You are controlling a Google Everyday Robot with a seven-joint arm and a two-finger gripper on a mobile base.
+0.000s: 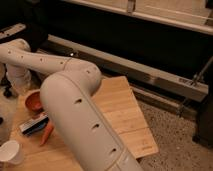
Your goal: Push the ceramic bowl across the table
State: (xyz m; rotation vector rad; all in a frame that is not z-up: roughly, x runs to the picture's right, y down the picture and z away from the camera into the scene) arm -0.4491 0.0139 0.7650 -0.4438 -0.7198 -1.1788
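The ceramic bowl (pixel 34 102), small, round and red-orange, sits near the far left corner of the bamboo table (pixel 125 110). My white arm crosses the frame from the bottom middle and reaches over to the left. Its end drops down just behind and left of the bowl, where the gripper (pixel 21 85) hangs close to the bowl's far rim. The gripper is shut and holds nothing. The arm's big link hides the bowl's right edge and the middle of the table.
An orange carrot (pixel 47 133) and a blue-and-white packet (pixel 34 125) lie just in front of the bowl. A white paper cup (pixel 10 152) stands at the near left corner. A metal rail (pixel 150 75) runs behind the table, with speckled floor to the right.
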